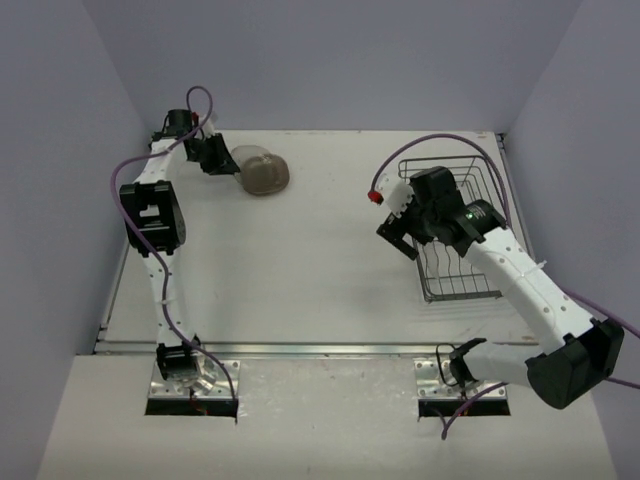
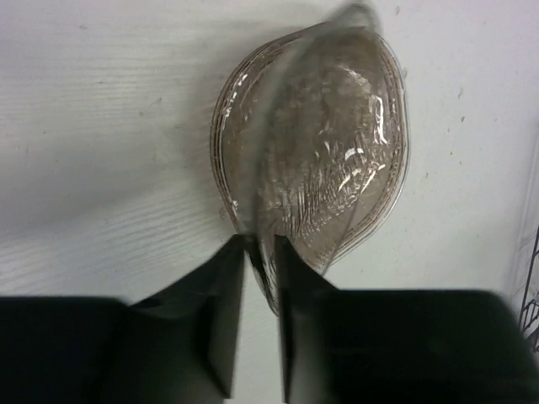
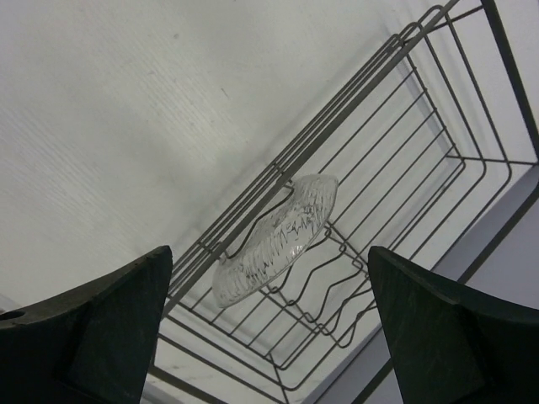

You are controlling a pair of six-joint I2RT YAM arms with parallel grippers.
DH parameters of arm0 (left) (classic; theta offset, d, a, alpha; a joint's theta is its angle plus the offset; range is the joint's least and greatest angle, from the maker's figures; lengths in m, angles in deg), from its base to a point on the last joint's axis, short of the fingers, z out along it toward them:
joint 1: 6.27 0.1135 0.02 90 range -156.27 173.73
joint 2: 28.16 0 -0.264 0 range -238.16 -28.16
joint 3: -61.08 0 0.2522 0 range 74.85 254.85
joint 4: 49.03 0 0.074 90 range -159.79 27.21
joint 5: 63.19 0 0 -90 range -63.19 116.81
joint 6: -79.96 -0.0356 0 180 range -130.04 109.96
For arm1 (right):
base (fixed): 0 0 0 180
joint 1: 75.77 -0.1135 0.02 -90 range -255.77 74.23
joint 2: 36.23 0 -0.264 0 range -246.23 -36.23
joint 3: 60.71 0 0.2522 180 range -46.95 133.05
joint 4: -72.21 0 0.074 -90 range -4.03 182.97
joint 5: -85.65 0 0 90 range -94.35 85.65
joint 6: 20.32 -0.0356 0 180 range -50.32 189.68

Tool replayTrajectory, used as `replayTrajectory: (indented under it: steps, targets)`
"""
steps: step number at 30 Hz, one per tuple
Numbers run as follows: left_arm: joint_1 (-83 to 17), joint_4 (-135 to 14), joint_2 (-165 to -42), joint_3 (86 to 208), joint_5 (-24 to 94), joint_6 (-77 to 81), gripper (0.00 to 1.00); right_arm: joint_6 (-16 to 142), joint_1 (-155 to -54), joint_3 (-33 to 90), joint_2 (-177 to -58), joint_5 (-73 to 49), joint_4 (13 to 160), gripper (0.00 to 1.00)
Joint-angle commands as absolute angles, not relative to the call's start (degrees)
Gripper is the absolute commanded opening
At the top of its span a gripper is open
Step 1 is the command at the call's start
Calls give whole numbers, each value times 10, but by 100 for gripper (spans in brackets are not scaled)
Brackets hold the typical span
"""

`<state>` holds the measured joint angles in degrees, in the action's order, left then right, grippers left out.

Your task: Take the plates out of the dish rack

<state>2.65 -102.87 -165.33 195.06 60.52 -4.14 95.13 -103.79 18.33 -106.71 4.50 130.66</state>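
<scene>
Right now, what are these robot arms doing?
They're emptying plates out of a rack. The left arm has its jaws around the rim of a clear plate over the table's far left. The right arm hangs above the rack, jaws wide open, where one clear plate waits.

Soft light; blurred, glinting plate (image 2: 337,160)

Entry one: plate (image 2: 320,143) held over table (image 2: 101,126), directly ahead of our left claw (image 2: 261,252), rim between its fingers. Entry two: second plate (image 3: 278,240) standing in dish rack (image 3: 404,168), ahead of our right claw (image 3: 268,257).
</scene>
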Motion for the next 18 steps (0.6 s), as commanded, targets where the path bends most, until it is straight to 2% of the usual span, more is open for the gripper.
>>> replayTrajectory:
  steps: [1,3,5,8,13,18]
  targets:
    - [25,-1017,-1655,1983,628,-46,31,866,-995,239,-1072,-53,1353,99]
    - [24,-1019,-1652,1986,630,-46,38,852,-985,253,-1077,-69,1359,99]
    - [23,-1025,-1641,1989,634,-48,51,836,-968,265,-1082,-94,1372,99]
    - [23,-1036,-1604,1990,640,-52,60,821,-942,275,-1084,-126,1382,99]
    - [21,-1041,-1516,1959,629,-61,65,784,-878,268,-1083,-162,1395,97]
    - [10,-1002,-1379,1839,594,-81,66,765,-790,266,-1091,-214,1415,81]
